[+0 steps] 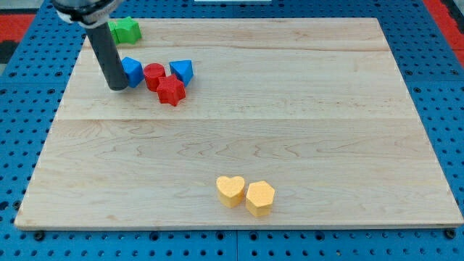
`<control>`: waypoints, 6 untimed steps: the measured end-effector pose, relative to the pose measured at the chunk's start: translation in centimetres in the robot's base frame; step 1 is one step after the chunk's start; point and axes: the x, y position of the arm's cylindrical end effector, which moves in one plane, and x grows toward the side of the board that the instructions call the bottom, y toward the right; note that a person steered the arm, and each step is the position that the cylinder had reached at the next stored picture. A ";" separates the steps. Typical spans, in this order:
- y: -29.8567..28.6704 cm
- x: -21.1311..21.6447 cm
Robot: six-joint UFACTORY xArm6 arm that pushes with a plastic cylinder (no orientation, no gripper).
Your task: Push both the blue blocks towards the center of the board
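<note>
Tip (117, 86) touching blue block (133, 70) at its 9 o'clock (shape unclear); blue triangle (182, 70) at 3 o'clock of red cylinder (153, 75). No hand: bare rod.

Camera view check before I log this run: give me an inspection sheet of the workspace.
Surface: wooden board, flat.
Job's things: blue block touching my tip at the view's upper left; blue triangular block right of the red blocks.
Clutter: red cylinder, red star block, green block, yellow heart, yellow hexagon block.
Grippers: none, only the rod.
Cables: nothing seen.
Surroundings: blue pegboard.
</note>
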 end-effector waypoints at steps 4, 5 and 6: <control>-3.2 -6.4; 0.5 -6.4; 3.9 -5.6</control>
